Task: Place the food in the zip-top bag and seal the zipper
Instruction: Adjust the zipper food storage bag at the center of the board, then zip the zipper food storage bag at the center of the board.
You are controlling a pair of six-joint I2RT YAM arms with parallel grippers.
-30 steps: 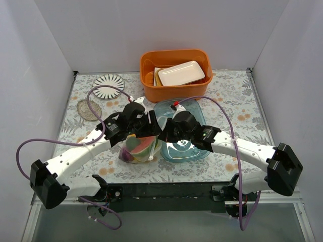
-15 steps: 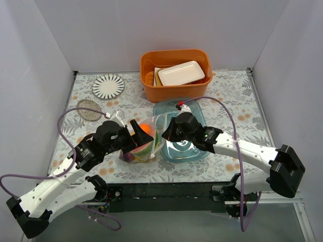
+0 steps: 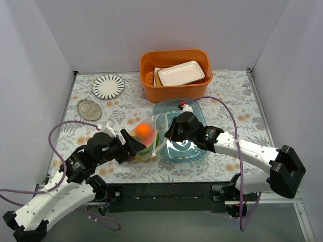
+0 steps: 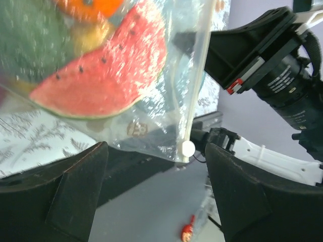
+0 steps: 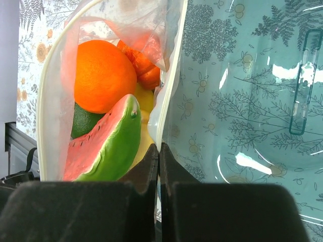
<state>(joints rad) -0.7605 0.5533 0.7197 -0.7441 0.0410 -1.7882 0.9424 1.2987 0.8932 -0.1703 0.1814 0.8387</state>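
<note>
Your zip-top bag (image 3: 147, 145) lies on the counter (image 3: 227, 101), pressed against the left rim of the clear blue tray (image 3: 196, 154). Its mouth gapes open, and the two runs of the zipper (image 5: 173, 85) bow well apart. The food is already inside. The orange (image 5: 103, 75) sits uppermost, with the watermelon slice (image 5: 108, 143) below it. The dark green one (image 5: 82, 122) is tucked between them, and a yellow piece (image 5: 145, 103) lies toward the tray side. Your right fingers (image 5: 101, 206) are pressed together, pinching the zipper strip on the edge nearest the tray. Your left fingers (image 4: 75, 191) stand spread wide on the side of the bag away from the tray. The bag's lower corner hangs between them, touching neither.
</note>
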